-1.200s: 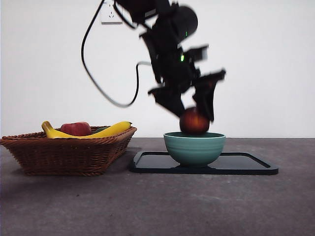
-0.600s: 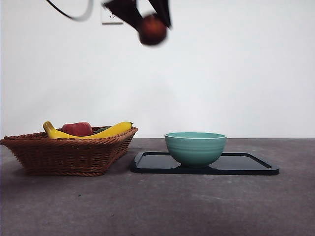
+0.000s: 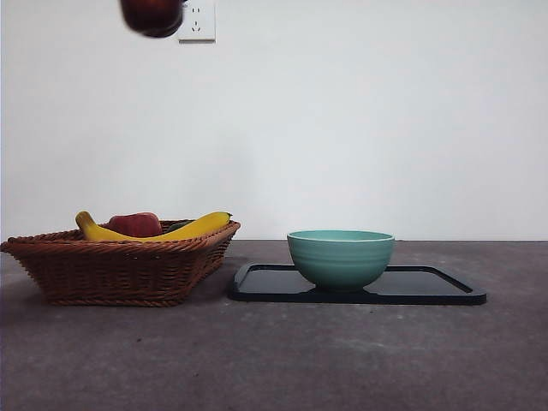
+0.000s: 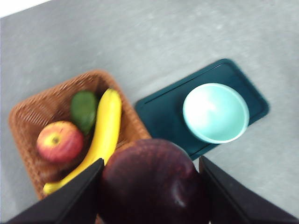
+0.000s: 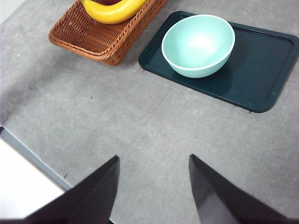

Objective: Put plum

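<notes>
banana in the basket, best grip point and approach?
Take the banana at mid-length from above, jaws across its narrow width. It lies long across the wicker basket, apple and avocado close on one side. Left tool already holds the plum; right tool is free.

Teal bowl on tray, beside fruit basket.

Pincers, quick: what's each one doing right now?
Left pincer: closed on the plum, held high above the basket.
Right pincer: open, holding nothing, over bare table.
</notes>
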Available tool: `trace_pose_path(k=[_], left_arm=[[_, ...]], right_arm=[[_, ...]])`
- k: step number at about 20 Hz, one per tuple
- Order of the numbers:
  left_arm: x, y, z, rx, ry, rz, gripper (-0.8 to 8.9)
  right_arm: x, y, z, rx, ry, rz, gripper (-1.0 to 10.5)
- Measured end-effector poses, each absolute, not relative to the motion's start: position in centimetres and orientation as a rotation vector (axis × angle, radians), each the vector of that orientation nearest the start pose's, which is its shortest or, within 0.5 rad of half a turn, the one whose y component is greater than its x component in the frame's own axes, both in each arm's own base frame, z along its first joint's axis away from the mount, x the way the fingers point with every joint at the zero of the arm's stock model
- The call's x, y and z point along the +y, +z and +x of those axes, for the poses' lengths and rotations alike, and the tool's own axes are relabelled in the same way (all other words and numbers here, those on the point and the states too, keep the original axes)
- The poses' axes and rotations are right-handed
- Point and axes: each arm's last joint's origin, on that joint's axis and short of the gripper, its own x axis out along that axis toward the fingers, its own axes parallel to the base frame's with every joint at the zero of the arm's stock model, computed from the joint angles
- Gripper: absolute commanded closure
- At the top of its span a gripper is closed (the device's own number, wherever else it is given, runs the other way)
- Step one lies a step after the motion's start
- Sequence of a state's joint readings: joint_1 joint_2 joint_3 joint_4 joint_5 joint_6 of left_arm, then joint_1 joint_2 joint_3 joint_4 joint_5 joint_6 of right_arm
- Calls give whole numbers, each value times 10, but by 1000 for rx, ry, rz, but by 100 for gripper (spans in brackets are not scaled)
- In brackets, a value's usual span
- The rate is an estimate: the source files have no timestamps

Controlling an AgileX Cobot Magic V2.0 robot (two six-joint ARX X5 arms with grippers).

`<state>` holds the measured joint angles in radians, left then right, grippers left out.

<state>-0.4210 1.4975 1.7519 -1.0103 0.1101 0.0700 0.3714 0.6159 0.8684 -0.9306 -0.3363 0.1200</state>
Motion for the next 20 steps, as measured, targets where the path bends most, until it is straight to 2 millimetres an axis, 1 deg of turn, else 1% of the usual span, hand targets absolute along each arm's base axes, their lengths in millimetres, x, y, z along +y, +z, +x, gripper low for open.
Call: trace_pose_path(k=[2,3,4,7,9,11,17,20], left_arm=[[-112,395,261,717,-507,170,664],[-109,377,260,711,-497,166,664],[-108,362,262,712,-492,164,664],[-108,306,271,754,-482,165,664],[-110,276,276,761,-481,167,664],[-112,252,281,766,-486,179,664],[-121,207,305,797,-512,246,664],[-124,195,312,801,-515,254,664]], right_arm=[[45,316,90,732,637,98,710],[45,316,90,732,638,98,710],[45,316,90,732,637,98,710],[45,316,90,732,638,98,710],[45,316,90,732,638,98,710],[45,316,90,731,638,98,710],[45,316,90,731,637,98,710],[45,316,90,732,637,98,710]])
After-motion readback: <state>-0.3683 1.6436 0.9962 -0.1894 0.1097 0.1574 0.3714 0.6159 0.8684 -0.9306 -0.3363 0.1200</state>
